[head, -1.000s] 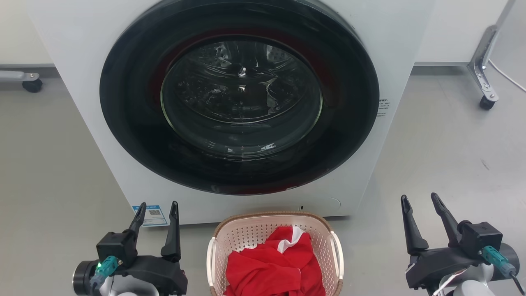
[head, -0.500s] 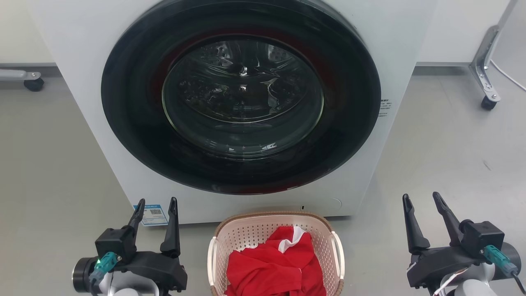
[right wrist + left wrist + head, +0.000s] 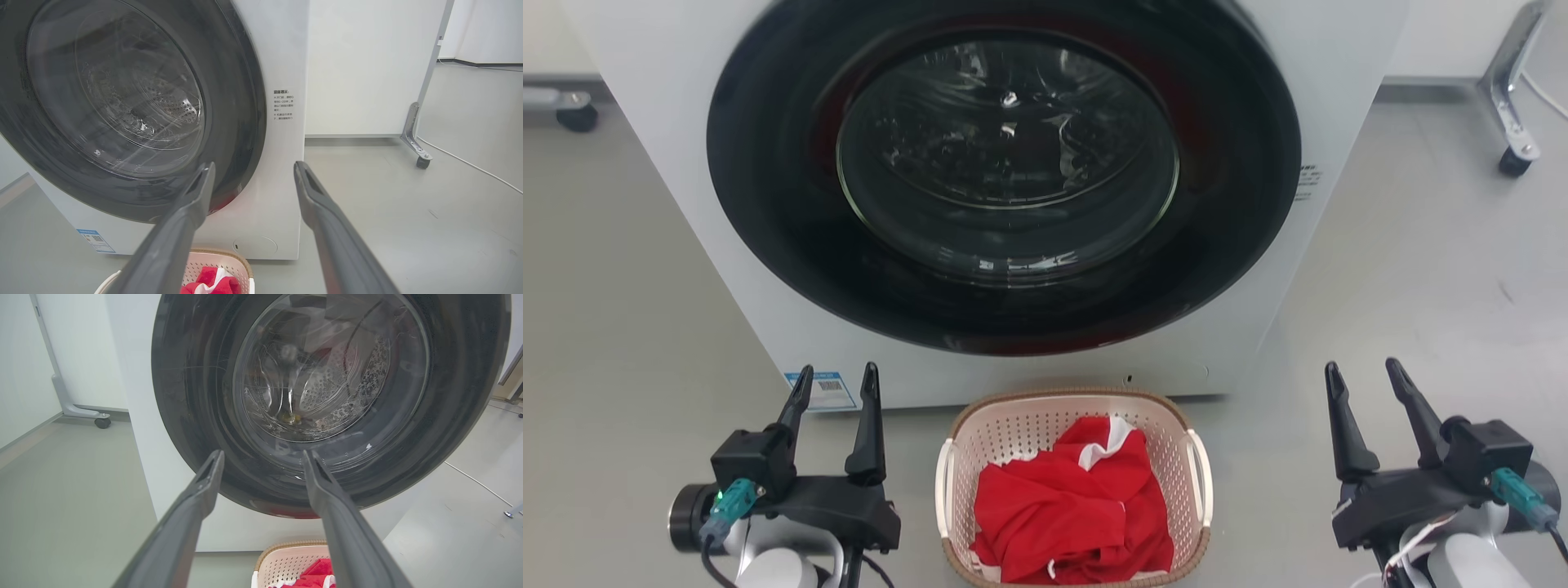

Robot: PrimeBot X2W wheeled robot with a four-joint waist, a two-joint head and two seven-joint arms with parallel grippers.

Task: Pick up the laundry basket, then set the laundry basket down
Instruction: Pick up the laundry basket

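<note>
On the grey floor [image 3: 1421, 261], right in front of the washer [image 3: 1339, 49], stands the laundry basket [image 3: 1013, 433], upright, its far rim just beside the foot of the machine's white front panel; whether the two touch cannot be told; the basket sits between the two arms, lower centre in the head view, with a crumpled red garment [image 3: 1070, 514] with a bit of white on it piled inside; a white loop handle [image 3: 943, 482] shows on each short side, and neither is touched; the left gripper [image 3: 838, 370] hangs to the basket's left, fingers pointing up toward the washer, jaws spread wide with nothing between them; the right gripper [image 3: 1362, 366] hangs well apart on the basket's right, likewise spread wide and empty; both are clear of the basket; the washer's round dark door [image 3: 1005, 155] is shut, its glass showing the drum behind; a small blue label [image 3: 821, 390] sits at the lower left corner of the front panel, just behind the left gripper's fingertips in the head view; along the left wrist view the open fingers frame the lower part of the door, with the basket's rim and red cloth at the bottom edge; a metal leg on a caster [image 3: 1512, 159] stands on the floor far to the right.
</note>
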